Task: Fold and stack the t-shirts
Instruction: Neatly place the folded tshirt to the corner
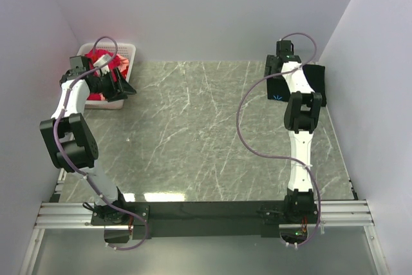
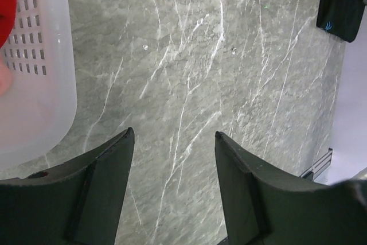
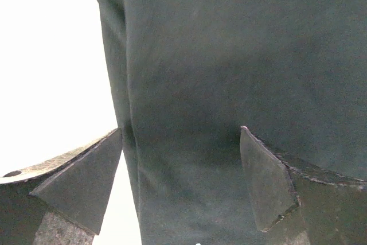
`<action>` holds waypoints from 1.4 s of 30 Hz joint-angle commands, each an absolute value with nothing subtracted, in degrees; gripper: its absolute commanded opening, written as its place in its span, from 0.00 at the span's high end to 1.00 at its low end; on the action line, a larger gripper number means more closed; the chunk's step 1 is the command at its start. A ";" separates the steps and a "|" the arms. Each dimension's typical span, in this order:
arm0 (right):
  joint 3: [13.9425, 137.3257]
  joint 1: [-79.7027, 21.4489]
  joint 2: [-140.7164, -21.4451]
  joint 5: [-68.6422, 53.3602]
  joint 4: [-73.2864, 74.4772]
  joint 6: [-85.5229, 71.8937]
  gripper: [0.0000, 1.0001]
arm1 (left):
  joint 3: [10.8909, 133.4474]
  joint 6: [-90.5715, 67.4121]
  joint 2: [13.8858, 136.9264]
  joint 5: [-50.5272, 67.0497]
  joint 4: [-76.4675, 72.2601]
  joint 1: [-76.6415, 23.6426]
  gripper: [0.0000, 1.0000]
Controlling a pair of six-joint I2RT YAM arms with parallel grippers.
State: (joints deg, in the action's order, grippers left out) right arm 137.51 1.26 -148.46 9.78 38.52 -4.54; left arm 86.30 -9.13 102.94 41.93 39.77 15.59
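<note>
The left arm bends at the elbow and reaches to the far-left corner. The left claw [image 2: 175, 142] hangs released above the veined grey marble table [image 1: 193, 133], just beside the white plastic lattice basket [image 2: 34, 84] of crumpled crimson red t-shirts [image 1: 98, 57]. The right arm stretches to the far right, where the right claw [image 3: 180, 182] is spread wide, gripping nothing, over the black soft-knit t-shirt [image 3: 229, 55] lying there.
</note>
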 commanded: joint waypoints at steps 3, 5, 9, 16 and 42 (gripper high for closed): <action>135.44 1.14 -144.31 5.98 40.51 1.39 0.12 | 88.16 -8.88 103.18 43.68 40.08 16.44 0.36; 136.23 0.79 -144.23 3.78 40.43 4.20 0.15 | 88.24 -9.31 103.80 44.03 39.73 16.52 0.36; 134.57 -1.30 -142.40 4.39 37.54 7.37 0.16 | 89.56 -9.14 105.38 44.30 40.52 16.52 0.37; 131.21 -4.39 -141.15 6.24 36.47 13.36 0.37 | 90.27 -8.61 105.29 44.38 41.13 16.52 0.37; 127.74 -3.25 -133.58 3.06 30.99 9.32 0.64 | 88.77 -8.61 105.29 47.11 40.34 16.70 0.37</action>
